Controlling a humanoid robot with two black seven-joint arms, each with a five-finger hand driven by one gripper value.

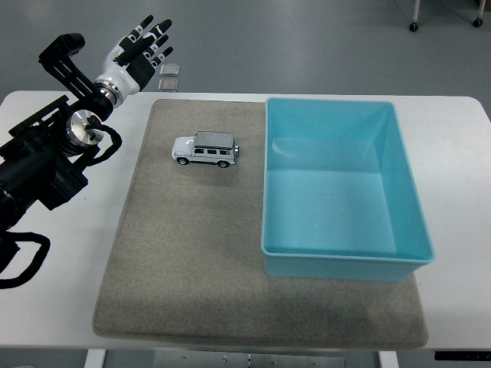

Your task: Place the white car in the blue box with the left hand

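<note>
Your left hand (140, 47) hovers open, empty. White car (205, 149) sits below-right of it, on the mat (184, 253). Blue box (341, 253) lies beyond, empty for the drop.

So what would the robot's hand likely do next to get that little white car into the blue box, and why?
Probably swing the left hand right and down toward the white car. The hand is open, holds nothing, and hangs past the table's far left corner, well apart from the car, which sits untouched on the grey mat just left of the empty blue box.
</note>
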